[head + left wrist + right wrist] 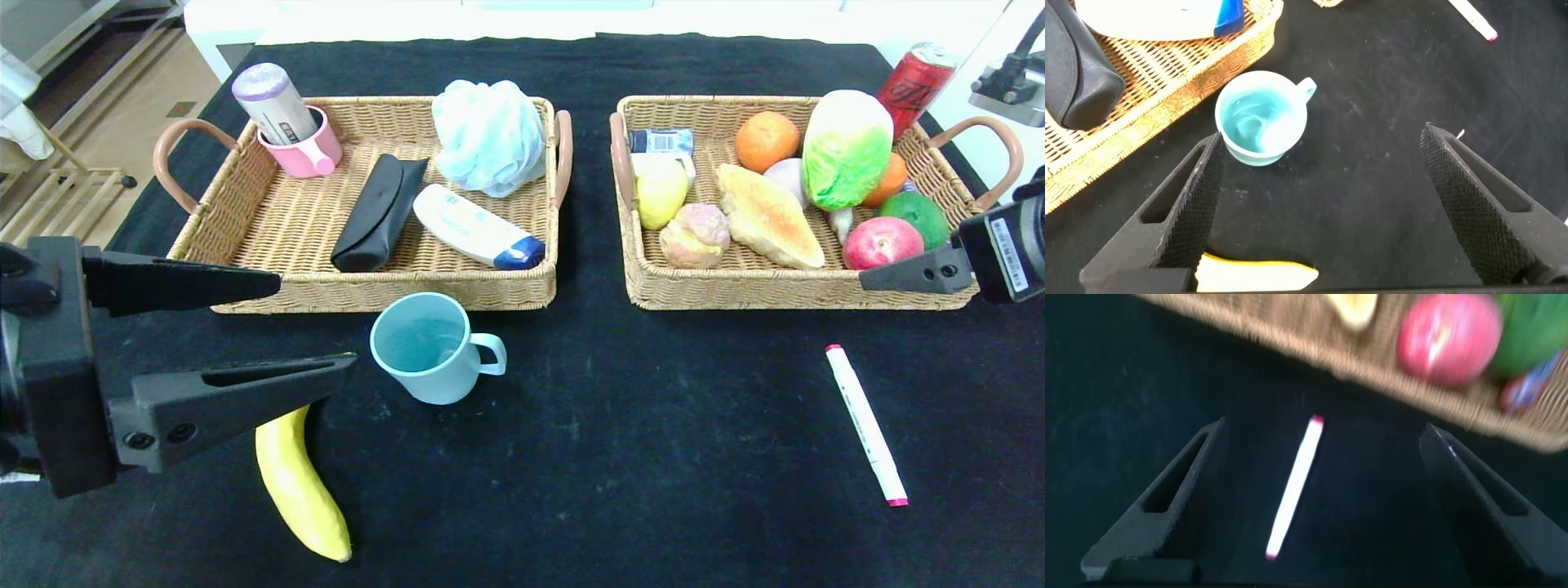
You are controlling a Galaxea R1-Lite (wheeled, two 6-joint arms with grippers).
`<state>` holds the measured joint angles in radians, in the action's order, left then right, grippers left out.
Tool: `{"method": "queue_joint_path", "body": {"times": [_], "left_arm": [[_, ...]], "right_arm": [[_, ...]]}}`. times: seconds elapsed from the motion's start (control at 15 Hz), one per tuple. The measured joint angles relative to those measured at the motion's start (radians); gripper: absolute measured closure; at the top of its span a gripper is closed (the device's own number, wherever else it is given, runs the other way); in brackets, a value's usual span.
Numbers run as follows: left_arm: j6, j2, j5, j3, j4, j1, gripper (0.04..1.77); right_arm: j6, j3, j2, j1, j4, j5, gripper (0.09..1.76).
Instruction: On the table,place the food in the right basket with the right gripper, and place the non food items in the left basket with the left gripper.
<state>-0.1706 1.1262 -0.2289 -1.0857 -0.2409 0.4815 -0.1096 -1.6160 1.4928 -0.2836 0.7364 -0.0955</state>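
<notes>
Left gripper (314, 322) wide open, empty — teal mug (429, 346) just beyond fingertips.

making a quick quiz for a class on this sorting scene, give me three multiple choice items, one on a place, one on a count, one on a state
1. Where does the banana lie?
A. in the right basket
B. on the table, near the left gripper
C. inside the teal mug

2. How many task items are still on the table outside both baskets?
A. one
B. three
C. five

3. How does the teal mug stand?
A. upright, mouth up
B. tipped on its side
C. upside down

Answers:
1. B, the banana rests on the black cloth, partly under the open left gripper, outside the right basket.
2. B, the banana, the teal mug and the marker pen lie on the cloth; the left basket holds other things.
3. A, the left wrist view looks straight down into its open mouth.
</notes>
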Motion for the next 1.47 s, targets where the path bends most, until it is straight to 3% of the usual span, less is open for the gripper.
{"method": "queue_joint_path", "body": {"times": [0.2, 0.6, 1.07, 1.47], "left_arm": [[0.0, 0.0, 0.0, 0.0, 0.0, 0.0, 0.09], [0.0, -0.001, -0.001, 0.002, -0.004, 0.0, 0.09], [0.001, -0.001, -0.001, 0.006, -0.006, 0.0, 0.09], [0.0, -0.001, -0.001, 0.006, -0.008, 0.0, 0.09]], "right_arm": [[0.086, 0.016, 0.001, 0.01, 0.083, 0.001, 0.15], [0.215, 0.13, 0.022, 0.024, 0.088, 0.001, 0.15], [0.234, 0.299, 0.047, 0.027, 0.069, -0.005, 0.15], [0.265, 0.311, 0.109, 0.025, 0.024, -0.007, 0.15]]}}
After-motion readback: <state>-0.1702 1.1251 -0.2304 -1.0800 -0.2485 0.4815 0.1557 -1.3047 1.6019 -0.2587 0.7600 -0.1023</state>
